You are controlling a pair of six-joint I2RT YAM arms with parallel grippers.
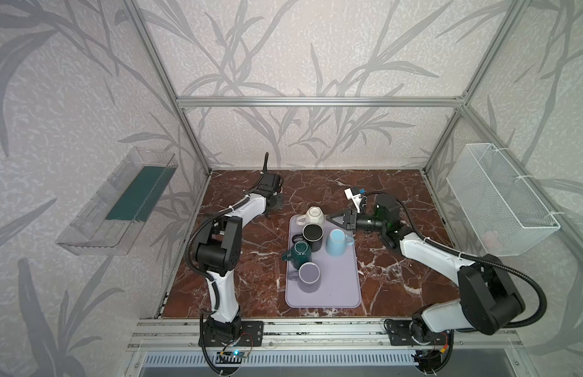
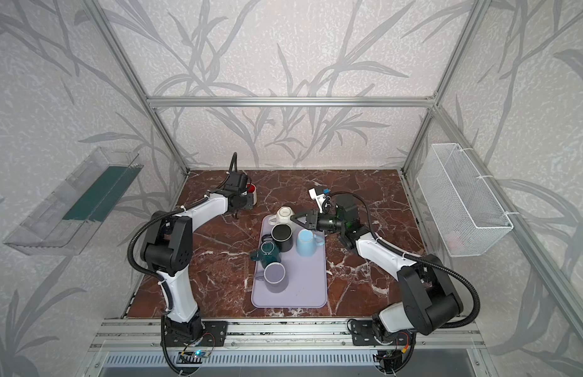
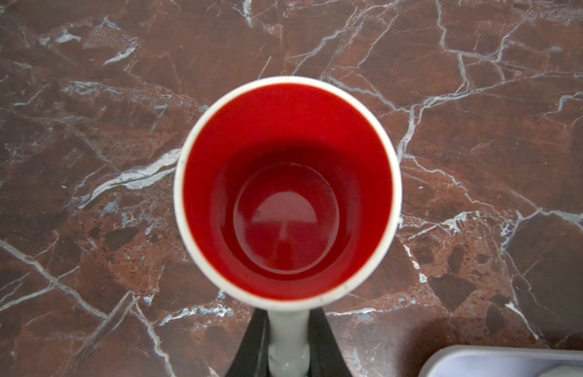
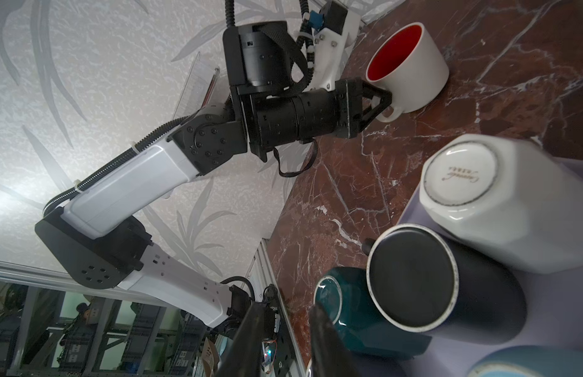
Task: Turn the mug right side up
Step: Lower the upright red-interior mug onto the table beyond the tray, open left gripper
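So the red-lined mug (image 3: 287,189) is already mouth-up. It's still being moved over the marble table (image 3: 120,98) off the far left corner of the lilac tray (image 1: 332,287), well apart from the other mugs crowded on it. The left gripper (image 4: 383,99) is clamped tight on its handle (image 4: 391,114), and the mug still has to be set down before a clean let-go. The base should be confirmed flat on the stone first; it looks nearly down in the right wrist view, though the contact line can't be fully made out. Then the jaws should be eased apart and the gripper backed straight out along the handle, not swung sideways, or the mug could get dragged or tipped. Pose-wise, the left arm is stretched forward and low, the handle is pinched from the side, and the wrist camera is aimed straight down into the cup. The right gripper (image 1: 332,218) is held level too, jaws a bit apart with nothing between them. It's pointed at the upside-down white mug (image 1: 314,215) just beside it; contact can't be told.
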